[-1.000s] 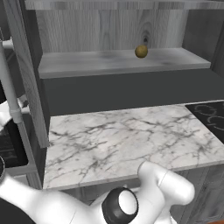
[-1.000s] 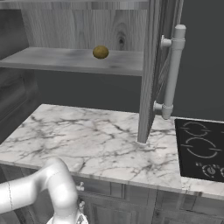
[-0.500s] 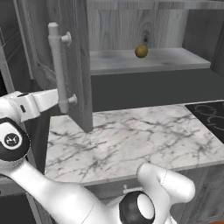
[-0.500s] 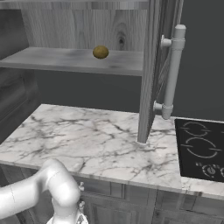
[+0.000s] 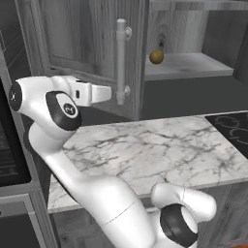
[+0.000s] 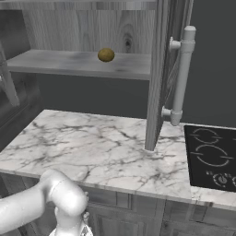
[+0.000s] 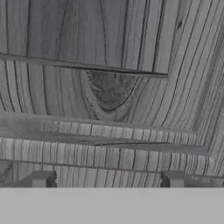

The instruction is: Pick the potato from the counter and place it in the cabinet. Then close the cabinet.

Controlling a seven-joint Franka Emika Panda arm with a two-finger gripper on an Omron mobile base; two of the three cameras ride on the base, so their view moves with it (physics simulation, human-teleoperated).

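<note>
With the potato (image 5: pixel 156 56) already lying on the cabinet shelf (image 6: pixel 69 64), the gripper (image 7: pixel 106 181), jaws parted and empty, is pressed square against the left door's (image 5: pixel 87 53) outer panel, just beside its handle (image 5: pixel 121 60).

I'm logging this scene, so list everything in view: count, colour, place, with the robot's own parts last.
potato: one, olive-brown, on the grey shelf inside the cabinet.
cabinet: one, grey woodgrain, above the counter, with two doors.
left door: one, grey woodgrain, swung partway over the opening, silver bar handle at its free edge.
right door: one, grey woodgrain, standing open edge-on, silver bar handle on its far side.
counter: one, white marble with grey veins, below the cabinet.
stovetop: one, black, at the counter's right end.
lower drawers: grey, under the counter; count unclear.
arm: one, white with dark joints, reaching up to the left door.
gripper: one, dark fingertips apart, close against the door's woodgrain.
</note>
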